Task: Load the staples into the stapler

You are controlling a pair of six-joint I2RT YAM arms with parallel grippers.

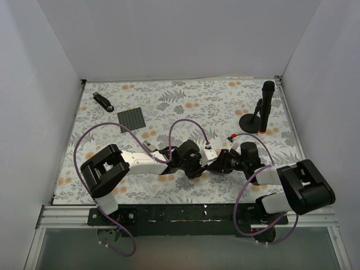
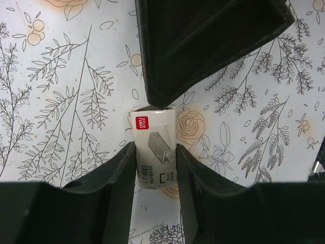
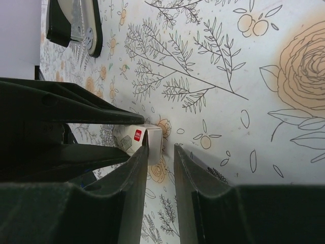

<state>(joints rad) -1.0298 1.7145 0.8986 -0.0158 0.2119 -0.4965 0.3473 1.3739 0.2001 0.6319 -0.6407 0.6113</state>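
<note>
The whitish staples box [image 2: 154,145], printed with a staple drawing, is held just above the flowered table. My left gripper [image 2: 156,152] is shut on its two long sides. The box also shows in the right wrist view [image 3: 152,138], just past my right gripper's left fingertip [image 3: 143,152]. My right gripper [image 3: 161,152] stands narrowly open with nothing between its fingers, and one black finger [image 2: 167,76] touches the box's far end. No loose block of staples shows. The black stapler [image 1: 103,101] lies at the far left, away from both grippers [image 1: 198,165] [image 1: 214,163]; it also shows in the right wrist view [image 3: 76,23].
A tall black stand with a round base [image 1: 261,109] stands at the far right. A dark grey square pad [image 1: 132,119] lies near the stapler. White walls close in the table on three sides. Purple cables loop over both arms.
</note>
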